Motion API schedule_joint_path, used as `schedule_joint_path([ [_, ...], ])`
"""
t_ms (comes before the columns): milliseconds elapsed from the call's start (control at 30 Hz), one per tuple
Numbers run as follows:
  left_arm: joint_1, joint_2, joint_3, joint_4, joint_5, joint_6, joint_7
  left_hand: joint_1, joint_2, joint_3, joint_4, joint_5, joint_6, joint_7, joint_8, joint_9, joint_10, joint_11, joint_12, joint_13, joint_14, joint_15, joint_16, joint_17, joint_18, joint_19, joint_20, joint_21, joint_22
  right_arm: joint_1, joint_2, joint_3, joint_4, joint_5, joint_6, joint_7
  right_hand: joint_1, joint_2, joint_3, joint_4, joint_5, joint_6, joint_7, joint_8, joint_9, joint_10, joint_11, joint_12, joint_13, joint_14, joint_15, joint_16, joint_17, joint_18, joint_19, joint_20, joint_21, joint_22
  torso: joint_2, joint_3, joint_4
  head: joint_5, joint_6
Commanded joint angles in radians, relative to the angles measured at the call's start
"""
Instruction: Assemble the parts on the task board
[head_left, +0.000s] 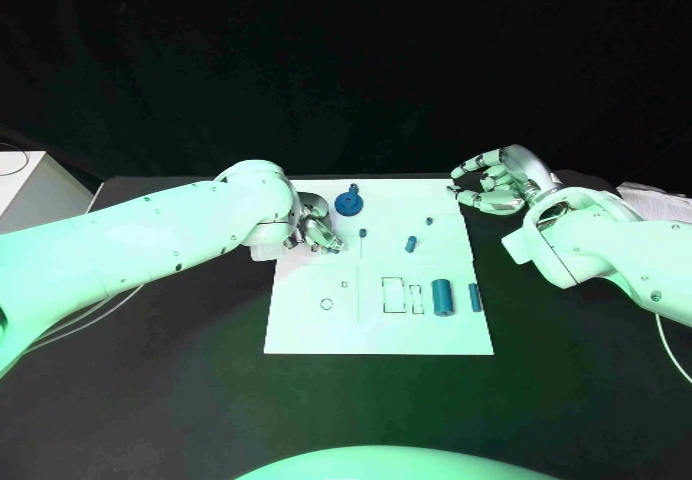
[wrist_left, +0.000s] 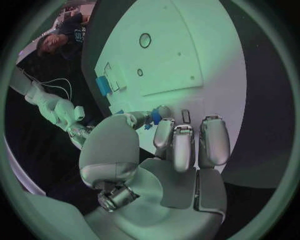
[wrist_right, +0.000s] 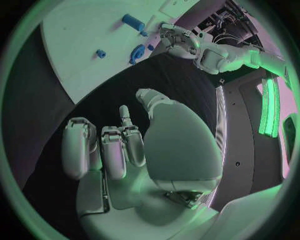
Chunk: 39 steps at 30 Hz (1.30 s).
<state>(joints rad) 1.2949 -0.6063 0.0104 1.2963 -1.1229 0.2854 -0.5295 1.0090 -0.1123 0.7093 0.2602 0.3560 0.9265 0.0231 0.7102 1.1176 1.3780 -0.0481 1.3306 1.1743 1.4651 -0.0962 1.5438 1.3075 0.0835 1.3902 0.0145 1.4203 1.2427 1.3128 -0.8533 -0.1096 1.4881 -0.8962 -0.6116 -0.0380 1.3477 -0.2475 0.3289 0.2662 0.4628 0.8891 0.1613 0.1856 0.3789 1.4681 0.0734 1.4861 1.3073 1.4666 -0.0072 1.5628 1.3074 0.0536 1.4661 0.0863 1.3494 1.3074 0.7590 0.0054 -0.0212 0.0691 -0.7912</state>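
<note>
Black desk (head_left: 173, 400) carries the white task board (head_left: 378, 330) at its middle, with blue parts (head_left: 443, 298) lying on it and a round blue part (head_left: 351, 204) near its far edge. My left hand (head_left: 315, 232) rests curled at the board's left edge, holding a small blue part; my right hand (head_left: 498, 182), fingers (wrist_right: 111, 150) curled and empty, hovers beyond the far right corner.

White task board (head_left: 378, 335) mid-table, blue parts (head_left: 443, 298) on it, left robot hand (head_left: 316, 233) over its edge, right robot hand (head_left: 495, 182) beside it
</note>
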Motion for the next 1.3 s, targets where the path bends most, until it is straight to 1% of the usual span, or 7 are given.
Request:
schedule_joint_path([
  [33,-0.003,-0.004,0.001,0.003,0.012,-0.012,-0.013,0.016,0.028,0.184,-0.187,0.007,0.006,-0.004,0.007,-0.001,0.01,-0.001,0.004,0.001,0.091,-0.002,-0.005,0.212,-0.014,0.008,0.001,0.002,0.001,-0.001,0.001,0.0,-0.001,-0.008,0.009,0.004,-0.005,-0.002,0.004,0.002,0.005,0.0,-0.002,0.006,0.001,0.02,0.0,0.004,0.188,0.098,0.001,-0.005,0.24,0.003,0.034,0.004,-0.004,0.041,-0.001,0.0003,0.0007,-0.001,0.005],
  [500,-0.004,-0.019,0.01,0.019,0.037,-0.065,-0.012,0.003,0.025,0.181,-0.183,-0.001,0.004,-0.001,0.001,-0.002,0.01,0.002,0.003,-0.001,0.09,-0.001,-0.007,0.21,-0.014,0.008,0.001,0.002,0.002,-0.003,0.001,0.0,-0.003,-0.008,0.01,0.004,-0.006,-0.002,0.005,0.004,0.007,0.001,-0.002,0.007,0.001,0.022,0.0,0.006,0.189,0.098,0.0,-0.005,0.24,0.003,0.034,0.003,-0.004,0.042,-0.001,0.0001,0.0006,-0.001,0.008],
  [667,-0.005,-0.03,0.011,0.03,0.065,-0.108,-0.007,0.0,0.028,0.156,-0.186,-0.013,-0.007,0.009,-0.055,-0.044,0.004,0.01,-0.004,-0.011,0.09,0.005,-0.009,0.207,-0.014,0.006,0.005,-0.001,-0.002,-0.004,0.0,0.0,-0.003,-0.008,0.009,0.004,-0.006,-0.002,0.005,0.004,0.007,0.001,-0.002,0.007,0.001,0.022,0.0,0.006,0.189,0.098,0.0,-0.005,0.24,0.003,0.034,0.003,-0.004,0.042,-0.001,-0.0001,0.0009,-0.001,0.008],
  [733,-0.005,-0.034,0.011,0.035,0.073,-0.122,-0.005,0.023,0.03,0.129,-0.197,-0.016,-0.008,0.022,-0.117,-0.103,-0.003,0.021,-0.01,-0.02,0.089,0.013,-0.011,0.204,-0.013,0.003,0.012,-0.004,-0.006,-0.004,0.0,0.0,-0.002,-0.008,0.01,0.004,-0.006,-0.002,0.005,0.004,0.007,0.001,-0.002,0.007,0.001,0.022,0.0,0.006,0.189,0.098,0.0,-0.005,0.24,0.003,0.034,0.003,-0.004,0.042,0.0,-0.0007,0.0009,-0.001,0.008],
  [833,-0.006,-0.04,0.011,0.043,0.083,-0.133,-0.004,0.05,0.029,0.114,-0.212,-0.017,-0.007,0.033,-0.164,-0.154,-0.009,0.03,-0.017,-0.03,0.088,0.021,-0.011,0.204,-0.013,0.002,0.02,-0.006,-0.007,-0.004,-0.001,0.0,-0.003,-0.008,0.01,0.003,-0.006,-0.002,0.005,0.004,0.007,0.001,-0.002,0.007,0.001,0.022,0.0,0.006,0.189,0.098,0.0,-0.005,0.24,0.003,0.034,0.003,-0.004,0.042,-0.001,-0.0011,0.0009,-0.001,0.007],
  [1000,-0.007,-0.047,0.011,0.051,0.092,-0.135,-0.003,0.081,0.02,0.1,-0.232,-0.018,-0.004,0.041,-0.195,-0.19,-0.012,0.036,-0.02,-0.033,0.088,0.026,-0.011,0.203,-0.012,0.001,0.025,-0.007,-0.008,-0.004,-0.001,0.0,-0.002,-0.008,0.01,0.003,-0.006,-0.002,0.005,0.004,0.007,0.001,-0.002,0.007,0.001,0.022,0.0,0.006,0.189,0.098,0.0,-0.005,0.24,0.003,0.034,0.003,-0.004,0.042,0.0,-0.0011,0.0009,0.0,0.006],
  [1300,-0.009,-0.054,0.011,0.056,0.108,-0.128,-0.002,0.09,0.023,0.098,-0.236,-0.017,0.0,0.042,-0.201,-0.198,-0.013,0.037,-0.021,-0.035,0.088,0.028,-0.011,0.203,-0.012,0.0,0.026,-0.007,-0.009,-0.005,0.0,0.0,-0.002,-0.012,0.015,0.004,-0.005,-0.003,0.006,0.003,0.007,0.001,-0.003,0.008,0.001,0.021,-0.001,0.005,0.189,0.098,0.0,-0.005,0.24,0.003,0.035,0.003,-0.004,0.043,0.0,-0.0003,0.0003,0.001,0.006],
])
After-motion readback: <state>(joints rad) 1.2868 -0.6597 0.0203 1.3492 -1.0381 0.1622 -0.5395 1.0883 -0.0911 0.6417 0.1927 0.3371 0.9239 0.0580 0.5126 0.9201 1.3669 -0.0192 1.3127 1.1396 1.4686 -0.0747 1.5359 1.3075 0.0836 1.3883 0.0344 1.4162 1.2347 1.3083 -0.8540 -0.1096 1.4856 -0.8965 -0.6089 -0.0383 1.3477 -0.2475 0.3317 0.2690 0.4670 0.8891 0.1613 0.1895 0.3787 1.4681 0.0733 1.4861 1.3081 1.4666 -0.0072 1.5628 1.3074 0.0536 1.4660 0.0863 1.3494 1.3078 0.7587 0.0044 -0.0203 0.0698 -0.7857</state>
